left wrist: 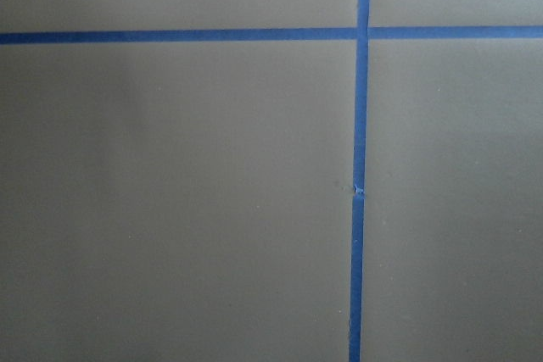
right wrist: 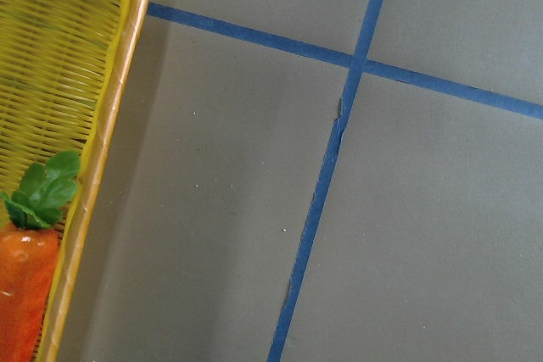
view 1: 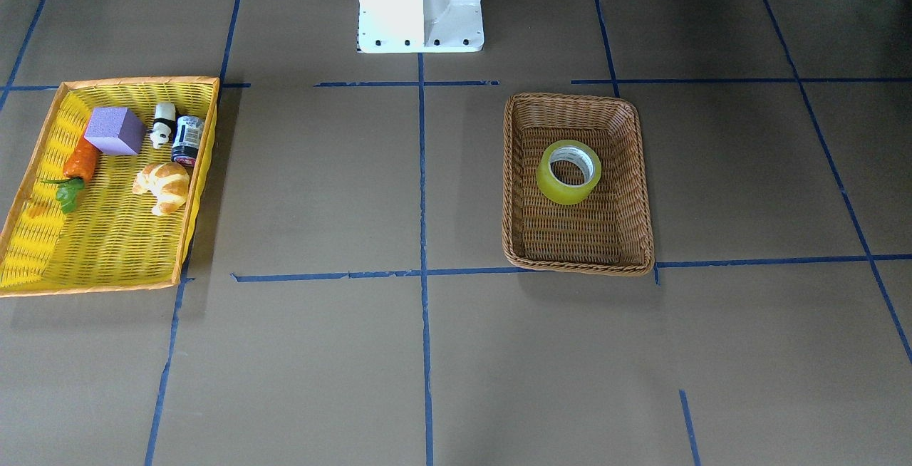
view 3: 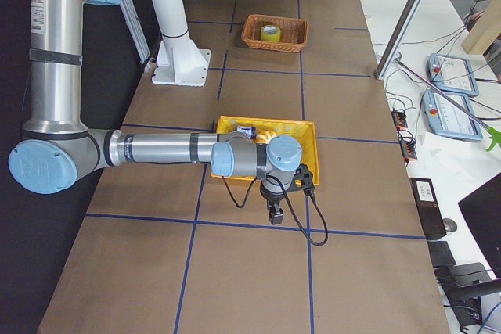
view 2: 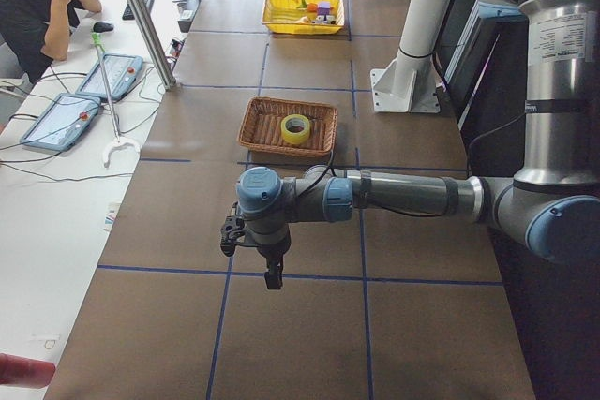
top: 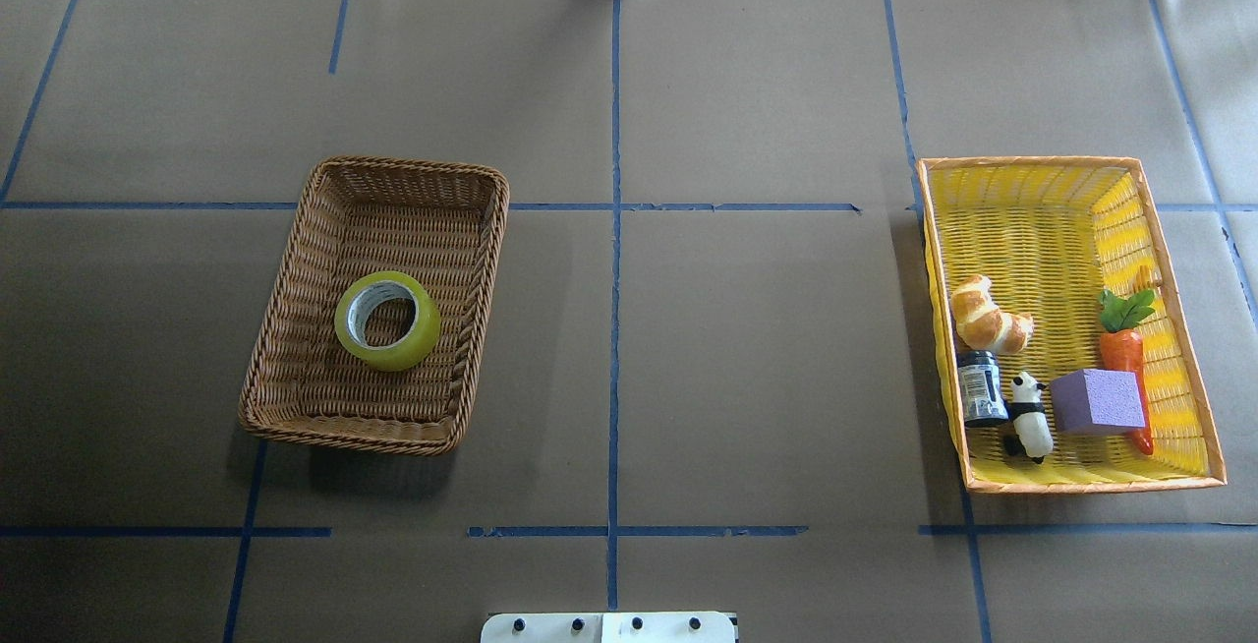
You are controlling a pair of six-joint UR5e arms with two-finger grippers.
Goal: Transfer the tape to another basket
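Nearest, the left gripper hangs over the table, well apart from both baskets. Right gripper hangs near the yellow basket. Finger spacing: cannot tell for either. Tape lies flat inside the wicker basket.

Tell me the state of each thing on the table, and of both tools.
tape, lying flat in the wicker basket, ungripped.
wicker basket, upright, holding only the tape.
yellow basket, upright, partly filled.
left tool, away from both baskets, open or shut unclear.
right tool, near the yellow basket, open or shut unclear.
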